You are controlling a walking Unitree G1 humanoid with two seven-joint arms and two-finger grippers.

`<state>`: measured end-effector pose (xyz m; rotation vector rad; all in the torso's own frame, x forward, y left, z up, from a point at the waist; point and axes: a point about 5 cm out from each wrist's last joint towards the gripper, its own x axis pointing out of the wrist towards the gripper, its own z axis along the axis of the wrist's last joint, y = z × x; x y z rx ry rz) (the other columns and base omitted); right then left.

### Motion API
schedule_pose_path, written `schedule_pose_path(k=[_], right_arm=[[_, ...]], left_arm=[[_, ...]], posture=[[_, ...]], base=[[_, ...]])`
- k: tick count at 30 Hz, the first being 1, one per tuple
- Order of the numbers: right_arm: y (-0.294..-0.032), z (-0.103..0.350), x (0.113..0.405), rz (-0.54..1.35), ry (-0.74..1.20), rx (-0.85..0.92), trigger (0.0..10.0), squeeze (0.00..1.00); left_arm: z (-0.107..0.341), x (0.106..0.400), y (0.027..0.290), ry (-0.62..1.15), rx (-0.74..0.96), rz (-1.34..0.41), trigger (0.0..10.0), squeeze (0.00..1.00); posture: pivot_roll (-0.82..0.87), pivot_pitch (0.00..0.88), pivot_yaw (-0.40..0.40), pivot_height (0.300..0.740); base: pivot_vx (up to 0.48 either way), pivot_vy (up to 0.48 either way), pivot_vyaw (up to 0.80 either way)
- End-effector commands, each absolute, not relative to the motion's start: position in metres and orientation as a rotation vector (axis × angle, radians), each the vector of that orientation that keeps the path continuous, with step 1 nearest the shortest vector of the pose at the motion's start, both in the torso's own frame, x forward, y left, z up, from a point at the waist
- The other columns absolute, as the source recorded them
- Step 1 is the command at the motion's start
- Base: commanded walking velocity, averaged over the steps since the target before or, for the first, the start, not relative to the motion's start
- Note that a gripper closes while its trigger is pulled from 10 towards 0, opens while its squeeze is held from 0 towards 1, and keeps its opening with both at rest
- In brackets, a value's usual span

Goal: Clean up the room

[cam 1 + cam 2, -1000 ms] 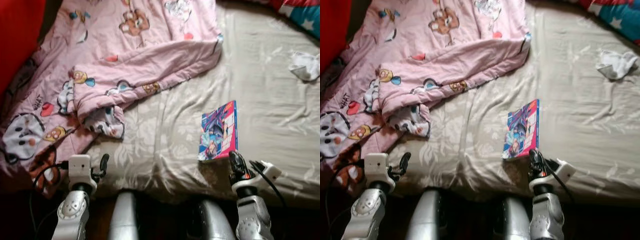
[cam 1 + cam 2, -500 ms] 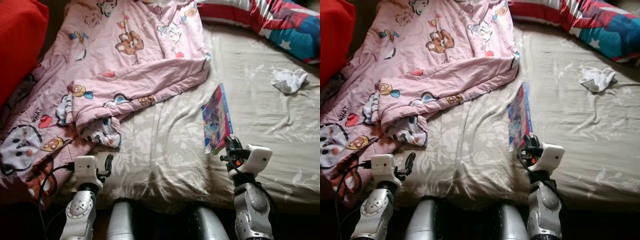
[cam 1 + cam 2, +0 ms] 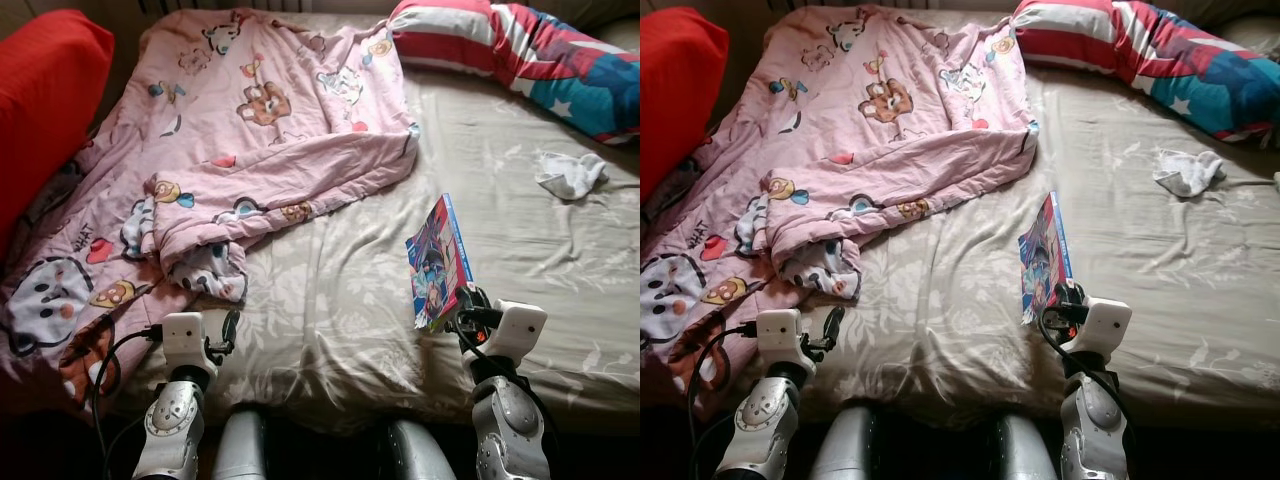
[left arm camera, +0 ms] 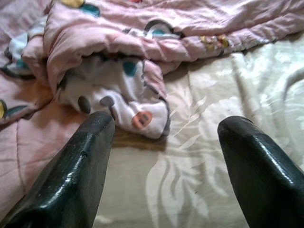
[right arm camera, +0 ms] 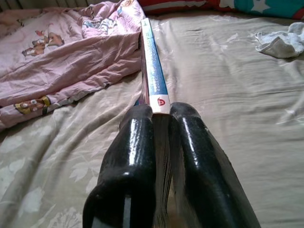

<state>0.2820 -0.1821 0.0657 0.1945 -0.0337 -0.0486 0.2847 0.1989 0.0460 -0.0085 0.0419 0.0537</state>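
Note:
A colourful picture book (image 3: pixel 438 262) is held tilted in the air above the beige bed sheet (image 3: pixel 330 290), near the bed's front edge on the right. My right gripper (image 3: pixel 462 311) is shut on the book's lower corner; in the right wrist view both black fingers (image 5: pixel 137 156) clamp its blue spine (image 5: pixel 153 71). My left gripper (image 3: pixel 226 335) hovers open at the bed's front left, just short of a folded corner of the pink cartoon quilt (image 3: pixel 230 130). The left wrist view shows its two fingers (image 4: pixel 80 171) spread wide over sheet and quilt (image 4: pixel 114 95).
A red pillow (image 3: pixel 45 100) lies at the far left. A red, white and blue star pillow (image 3: pixel 520 60) runs along the back right. A crumpled white cloth (image 3: pixel 572 173) rests on the sheet at the right. Bare sheet lies between quilt and book.
The right gripper has lifted the book higher and turned it more upright. The head camera has tilted up, bringing the pillows into view.

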Motion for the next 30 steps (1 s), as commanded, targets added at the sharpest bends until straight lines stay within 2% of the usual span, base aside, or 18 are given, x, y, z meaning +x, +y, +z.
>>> schedule_pose_path(k=[1,6,30], right_arm=[[-0.1875,0.0698,0.2826,-0.075,-0.055,0.199,10.0,0.0],[-0.1916,0.071,0.2841,-0.097,-0.057,0.218,10.0,0.0],[-0.1878,0.0683,0.2868,-0.084,-0.03,0.205,10.0,0.0]], left_arm=[[0.0389,0.2803,0.1982,0.063,-0.025,0.055,10.0,0.0],[0.0384,0.2803,0.1996,0.06,-0.024,0.055,10.0,0.0],[0.0387,0.2805,0.2027,0.055,-0.02,0.052,10.0,0.0]], posture=[[0.04,0.133,-0.029,0.632],[0.04,0.127,-0.029,0.632],[0.04,0.15,-0.019,0.632]], base=[[0.0,-0.341,0.0],[0.0,-0.354,-0.46],[0.0,-0.377,0.0]])
